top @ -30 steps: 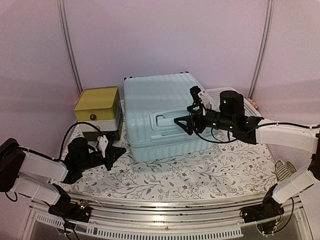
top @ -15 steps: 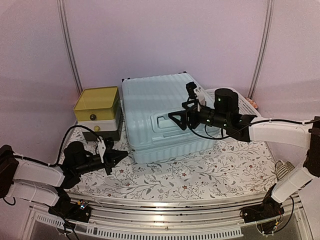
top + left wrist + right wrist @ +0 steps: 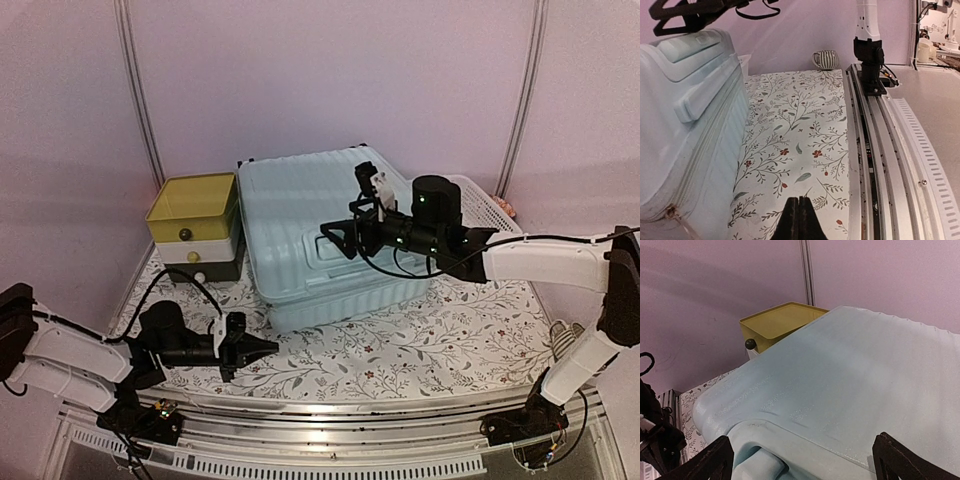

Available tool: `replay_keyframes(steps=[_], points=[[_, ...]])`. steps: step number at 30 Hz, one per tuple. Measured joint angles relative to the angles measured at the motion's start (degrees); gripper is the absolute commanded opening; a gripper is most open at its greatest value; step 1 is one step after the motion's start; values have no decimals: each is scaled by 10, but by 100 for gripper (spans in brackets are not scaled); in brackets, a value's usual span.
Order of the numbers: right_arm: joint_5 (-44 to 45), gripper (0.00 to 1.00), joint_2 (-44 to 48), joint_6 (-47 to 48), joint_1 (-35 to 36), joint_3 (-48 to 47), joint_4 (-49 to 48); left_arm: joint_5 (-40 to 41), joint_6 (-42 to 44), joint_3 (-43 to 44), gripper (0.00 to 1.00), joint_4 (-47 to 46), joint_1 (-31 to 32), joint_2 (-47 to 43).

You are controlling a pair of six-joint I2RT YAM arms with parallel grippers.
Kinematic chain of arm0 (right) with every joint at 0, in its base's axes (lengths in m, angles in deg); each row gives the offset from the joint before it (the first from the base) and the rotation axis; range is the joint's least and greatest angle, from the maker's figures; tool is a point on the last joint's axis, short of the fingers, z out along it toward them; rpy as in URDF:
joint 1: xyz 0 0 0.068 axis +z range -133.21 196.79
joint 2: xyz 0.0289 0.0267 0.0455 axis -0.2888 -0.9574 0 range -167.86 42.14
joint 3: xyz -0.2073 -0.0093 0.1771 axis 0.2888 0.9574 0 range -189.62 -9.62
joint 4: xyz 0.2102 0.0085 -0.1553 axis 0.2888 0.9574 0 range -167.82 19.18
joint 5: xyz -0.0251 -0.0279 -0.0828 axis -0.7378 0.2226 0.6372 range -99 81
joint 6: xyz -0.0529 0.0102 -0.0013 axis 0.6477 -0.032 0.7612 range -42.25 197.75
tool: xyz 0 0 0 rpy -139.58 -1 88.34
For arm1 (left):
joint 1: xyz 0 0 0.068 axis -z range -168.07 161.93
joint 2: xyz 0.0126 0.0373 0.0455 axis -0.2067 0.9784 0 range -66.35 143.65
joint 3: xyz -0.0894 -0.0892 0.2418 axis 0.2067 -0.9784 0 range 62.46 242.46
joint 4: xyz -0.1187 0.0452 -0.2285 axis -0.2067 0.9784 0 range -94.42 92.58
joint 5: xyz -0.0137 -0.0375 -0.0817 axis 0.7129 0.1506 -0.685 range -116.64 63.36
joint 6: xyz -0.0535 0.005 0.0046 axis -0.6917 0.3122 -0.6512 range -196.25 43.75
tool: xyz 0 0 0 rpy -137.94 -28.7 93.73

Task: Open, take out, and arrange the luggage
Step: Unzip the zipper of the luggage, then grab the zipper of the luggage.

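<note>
Luggage [image 3: 300,200]: pale mint-blue ribbed hard-shell case, lying flat and shut on the floral-covered bench [image 3: 400,340], toward its rear centre, with the zip line closed along the near side. Right end effector [image 3: 345,212]: poised over the luggage lid, above the moulded handle [image 3: 765,460], fingers spread wide with nothing between them; whether the tips touch the shell cannot be told. Left end effector [image 3: 268,347]: in front of the luggage's near-left corner, low over the bench, fingers pressed together with nothing held, apart from the shell. Drawer box [image 3: 195,225]: yellow-topped, just beside the luggage's left side. Basket [image 3: 482,205]: white lattice plastic, at the luggage's right rear, partly hidden by the right arm. Striped cup [image 3: 825,59]: on the bench, well to the luggage's right.
</note>
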Motion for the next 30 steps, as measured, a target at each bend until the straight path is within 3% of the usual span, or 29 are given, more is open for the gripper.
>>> replay_keyframes(steps=[8, 10, 17, 18, 19, 30], points=[[13, 99, -7, 7, 14, -7, 1, 59, -28, 2, 3, -8, 42, 36], [16, 99, -2, 9, 15, -3, 4, 90, -38, 2, 15, -8, 43, 31], [40, 99, 55, 15, 17, 43, 40, 202, -87, -1, 73, 29, 47, -31], [42, 99, 61, 15, 17, 48, 44, 216, -94, -1, 90, 37, 47, -38], [47, 99, 69, 15, 17, 55, 46, 232, -104, -1, 97, 46, 47, -46], [165, 99, 150, -43, 17, 115, 91, 436, -280, 3, 98, 224, 47, -191]])
